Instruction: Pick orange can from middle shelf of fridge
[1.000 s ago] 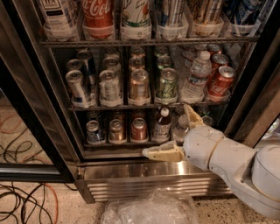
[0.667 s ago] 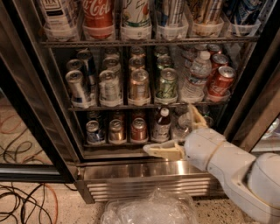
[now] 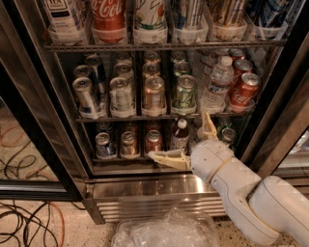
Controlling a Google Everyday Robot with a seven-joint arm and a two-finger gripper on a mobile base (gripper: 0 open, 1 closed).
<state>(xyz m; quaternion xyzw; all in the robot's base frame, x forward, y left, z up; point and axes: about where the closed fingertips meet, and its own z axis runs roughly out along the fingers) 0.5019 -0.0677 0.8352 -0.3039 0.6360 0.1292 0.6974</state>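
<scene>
The fridge (image 3: 43, 120) stands open in front of me. The orange can (image 3: 153, 93) stands at the front of the middle shelf (image 3: 96, 118), in a white lane tray, between a silver can (image 3: 120, 95) and the green-and-white can (image 3: 185, 91). My gripper (image 3: 186, 142) is open and empty. It hangs below and to the right of the orange can, in front of the bottom shelf. One cream finger (image 3: 166, 158) points left and the other (image 3: 208, 126) points up toward the middle shelf's edge.
Red Coca-Cola cans (image 3: 244, 89) and a water bottle (image 3: 216, 83) fill the shelf's right side. Tall cans (image 3: 108, 14) stand on the rack above. Small cans (image 3: 153, 141) and a bottle (image 3: 180, 135) stand below. A clear plastic bag (image 3: 164, 231) and cables (image 3: 24, 217) lie on the floor.
My gripper has moved slightly left, closer to the bottom shelf's front. The cans have not moved.
</scene>
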